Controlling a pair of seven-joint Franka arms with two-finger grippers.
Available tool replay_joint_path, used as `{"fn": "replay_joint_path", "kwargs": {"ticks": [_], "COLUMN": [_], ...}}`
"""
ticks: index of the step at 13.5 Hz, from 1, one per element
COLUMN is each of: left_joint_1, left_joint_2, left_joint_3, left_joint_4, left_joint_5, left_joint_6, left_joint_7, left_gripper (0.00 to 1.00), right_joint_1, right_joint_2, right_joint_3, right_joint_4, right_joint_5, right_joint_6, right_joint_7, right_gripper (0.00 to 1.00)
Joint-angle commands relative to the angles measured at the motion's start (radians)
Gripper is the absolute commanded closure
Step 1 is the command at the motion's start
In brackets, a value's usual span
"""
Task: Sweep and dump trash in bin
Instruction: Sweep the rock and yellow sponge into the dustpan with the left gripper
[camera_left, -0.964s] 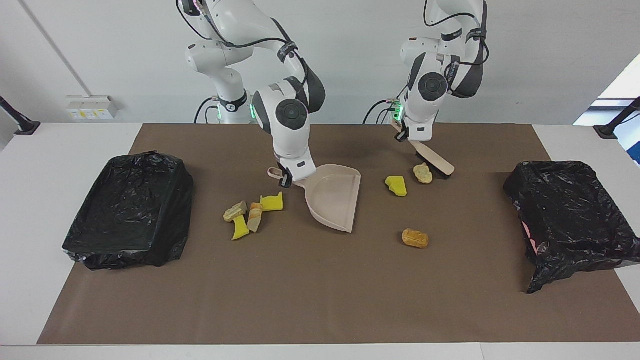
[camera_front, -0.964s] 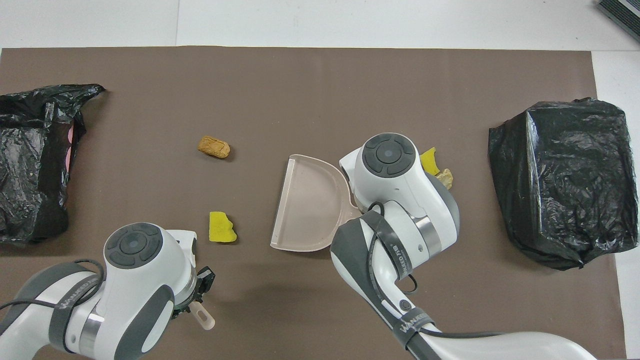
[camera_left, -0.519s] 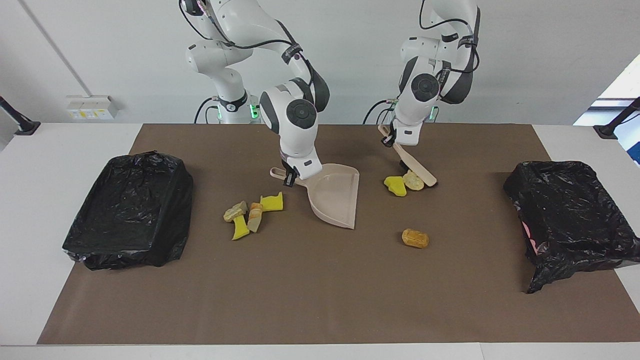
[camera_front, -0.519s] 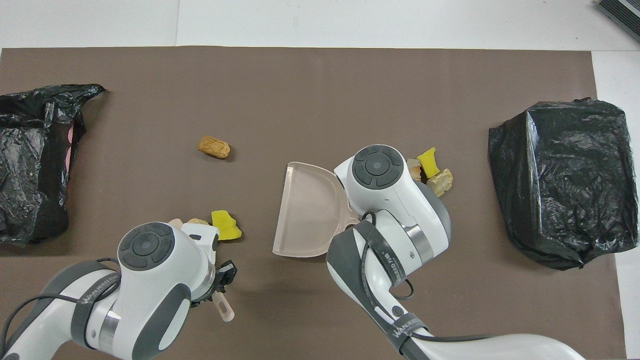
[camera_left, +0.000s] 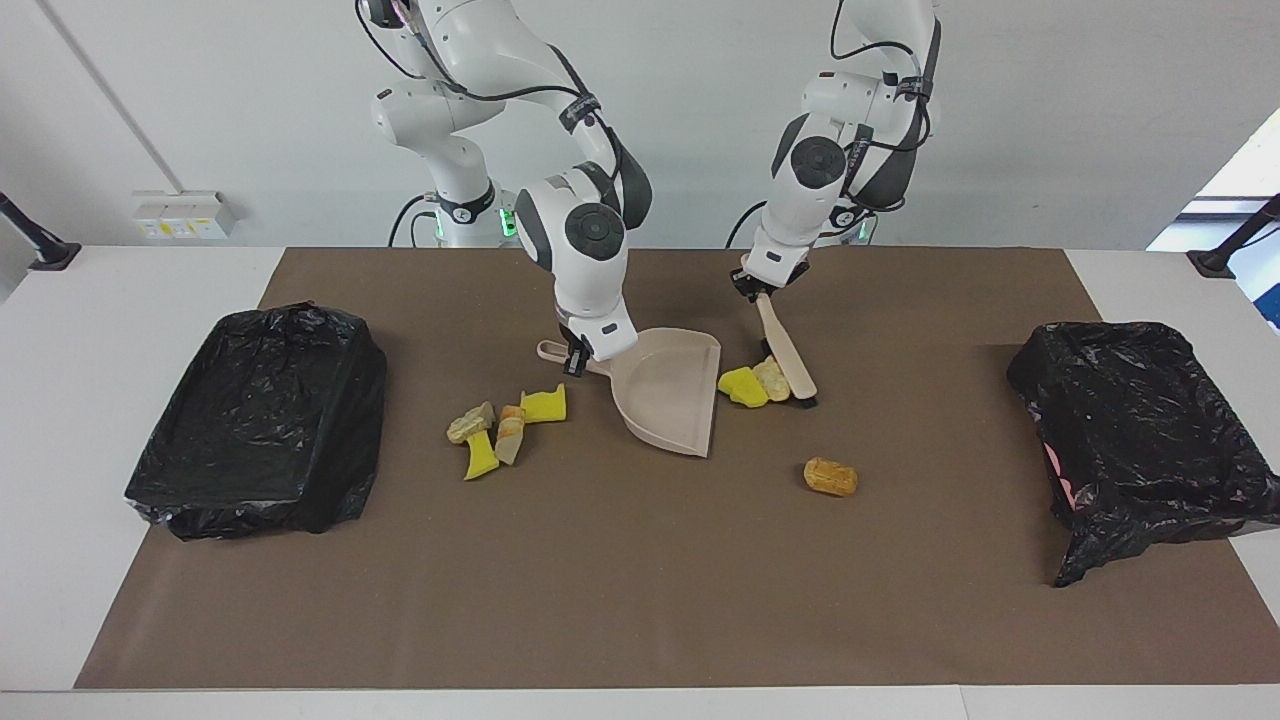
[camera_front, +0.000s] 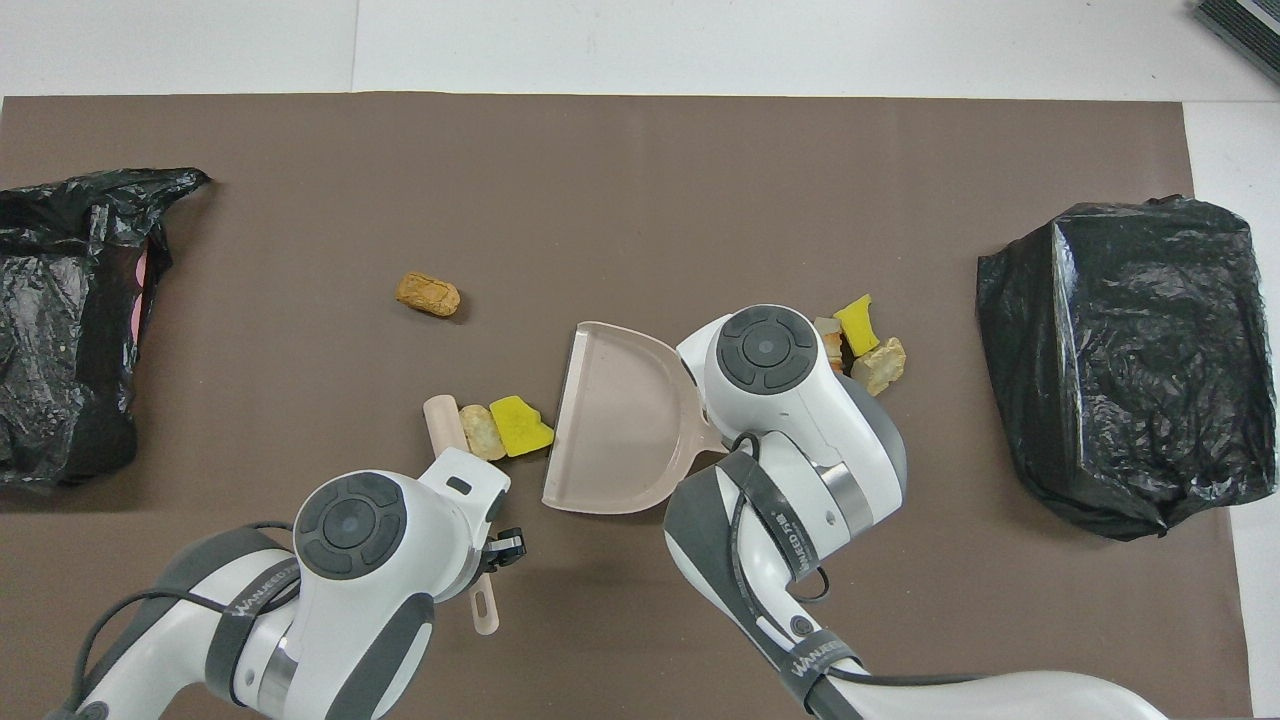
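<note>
On brown mat (camera_left: 600, 580) before white wall (camera_left: 200, 90), left claw (camera_left: 762, 290) clamping brush (camera_left: 785, 358), right claw (camera_left: 575, 352) clamping dustpan (camera_left: 672, 395).

The left tool (camera_left: 757, 290) holds a brush (camera_left: 786, 360) against two trash lumps (camera_left: 755, 385) beside the dustpan (camera_left: 670, 390), gripped by the right tool (camera_left: 575, 358).

Looked like a robotics lab, staged test bench. Two white robot arms (camera_left: 585, 225) were mounted at a white table (camera_left: 130, 290) covered by a brown paper mat (camera_left: 620, 580). Bare white wall (camera_left: 1050, 120) with a socket box (camera_left: 180, 213), clamped camera stands (camera_left: 35, 240) at the table ends.
</note>
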Motion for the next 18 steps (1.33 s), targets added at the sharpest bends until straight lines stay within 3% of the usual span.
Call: {"fn": "replay_joint_path", "kwargs": {"ticks": [1,7,10,14,18], "left_joint_1": [-0.051,-0.117,-0.154,-0.141,-0.064], "left_joint_2": [0.032,0.035,0.050,0.019,0.005], "left_joint_3": [0.011,0.010,0.010,0.023,0.034], "left_joint_4": [0.036,0.062,0.124,0.208,0.253], "left_joint_5": [-0.018,-0.031,-0.049,-0.063,-0.041], "left_joint_6": [0.028,0.027,0.015,-0.094,-0.197], "left_joint_7": [0.166,0.222,0.222,0.225,0.223], "left_gripper": [1.00,1.00,1.00,1.00,1.00], "right_joint_1": [-0.009,-0.009,-0.009,-0.009,-0.007], "right_joint_2": [-0.019,-0.019,-0.019,-0.019,-0.020], "right_joint_3": [0.008,0.008,0.008,0.008,0.008], "right_joint_4": [-0.036,-0.036,-0.036,-0.036,-0.036], "right_joint_5": [0.002,0.002,0.002,0.002,0.002], "right_joint_6": [0.042,0.038,0.036,0.034,0.034], "right_joint_7": [0.014,0.038,0.044,0.044,0.044], "right_gripper": [1.00,1.00,1.00,1.00,1.00]}}
